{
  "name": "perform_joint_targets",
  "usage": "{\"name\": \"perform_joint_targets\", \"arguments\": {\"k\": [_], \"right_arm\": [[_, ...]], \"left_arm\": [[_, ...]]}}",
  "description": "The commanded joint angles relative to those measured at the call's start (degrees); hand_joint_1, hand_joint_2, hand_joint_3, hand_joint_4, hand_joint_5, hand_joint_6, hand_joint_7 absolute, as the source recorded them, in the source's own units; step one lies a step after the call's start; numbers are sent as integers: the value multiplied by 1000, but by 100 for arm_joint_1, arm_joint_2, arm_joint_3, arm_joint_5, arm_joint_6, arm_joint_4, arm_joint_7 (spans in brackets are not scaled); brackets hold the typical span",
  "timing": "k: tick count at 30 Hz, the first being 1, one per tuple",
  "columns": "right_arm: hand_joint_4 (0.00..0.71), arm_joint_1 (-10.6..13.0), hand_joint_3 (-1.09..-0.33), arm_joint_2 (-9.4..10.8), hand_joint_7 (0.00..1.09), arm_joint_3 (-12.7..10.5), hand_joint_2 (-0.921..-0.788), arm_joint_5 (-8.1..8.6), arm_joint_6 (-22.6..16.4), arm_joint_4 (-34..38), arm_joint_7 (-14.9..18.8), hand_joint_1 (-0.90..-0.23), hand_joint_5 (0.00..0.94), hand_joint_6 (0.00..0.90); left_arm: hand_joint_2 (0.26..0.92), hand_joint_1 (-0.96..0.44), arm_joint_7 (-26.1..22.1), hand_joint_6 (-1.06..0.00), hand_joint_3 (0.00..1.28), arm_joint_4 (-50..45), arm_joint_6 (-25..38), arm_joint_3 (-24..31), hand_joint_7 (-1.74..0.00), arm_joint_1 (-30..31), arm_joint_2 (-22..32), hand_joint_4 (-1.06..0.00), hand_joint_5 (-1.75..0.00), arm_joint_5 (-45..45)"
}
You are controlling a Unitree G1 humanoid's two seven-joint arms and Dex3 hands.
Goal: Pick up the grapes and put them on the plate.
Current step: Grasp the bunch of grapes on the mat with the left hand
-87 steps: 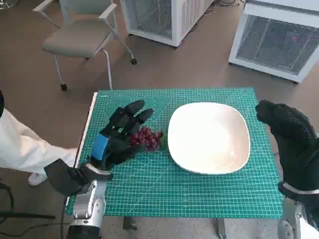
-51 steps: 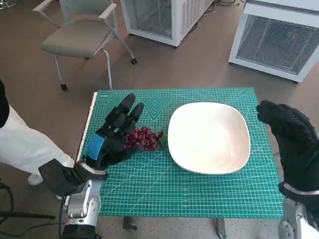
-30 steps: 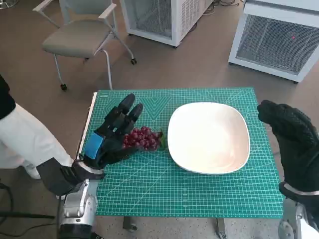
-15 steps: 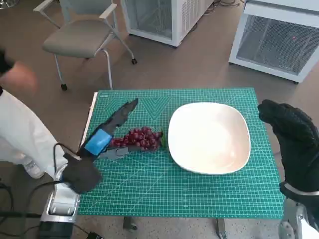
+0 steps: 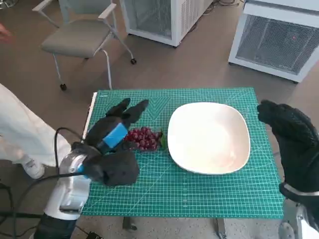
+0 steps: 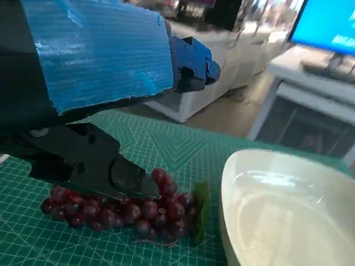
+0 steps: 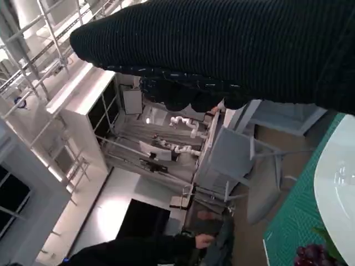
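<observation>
Robotics lab / workshop. Head view: green cutting mat [image 5: 199, 184] over the tabletop, brown floor, rolling chair [image 5: 79, 37] upper left, white vented equipment cabinets [image 5: 276, 37] upper right & top center. Right wrist view, lower middle: white robot arms [image 7: 180, 124] on benches, metal racking [image 7: 39, 50] upper left.

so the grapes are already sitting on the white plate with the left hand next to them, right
Not quite. The grapes are not on the white plate; they lie on the green mat just beside its rim, as the head view shows. The rest holds: the left hand is right next to them, a finger above the bunch in the left wrist view.
</observation>
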Motion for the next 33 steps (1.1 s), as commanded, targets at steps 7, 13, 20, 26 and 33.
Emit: {"name": "perform_joint_targets", "arguments": {"k": [7, 13, 20, 26, 33], "right_arm": [[366, 189, -691, -1, 725, 5, -921, -23, 67, -30, -19, -629, 8, -1], [365, 202, -692, -10, 725, -8, -921, -21, 77, -40, -26, -628, 8, -1], [363, 220, -695, -21, 722, -18, -921, -25, 107, -93, -48, -628, 7, -1], [361, 249, -698, -5, 718, -34, -921, 2, 153, -149, -78, -627, 6, -1], [361, 275, -700, 36, 715, -27, -921, -14, 107, -133, -86, -625, 6, -1]], "left_arm": [[853, 194, -376, -278, 0, 525, 740, -657, -14, -554, -69, -153, -9, 379], [849, 184, -479, -277, 0, 989, 908, -947, -8, -860, -119, -150, -2, 469], [841, 146, -499, -275, 0, 1558, 920, -1182, -4, -1162, -152, -147, 0, 453], [838, 112, -498, -275, 0, 1995, 929, -1317, -2, -1347, -172, -146, 0, 437], [837, 97, -398, -275, 0, 2539, 885, -1409, -1, -1550, -234, -146, 0, 412]]}}
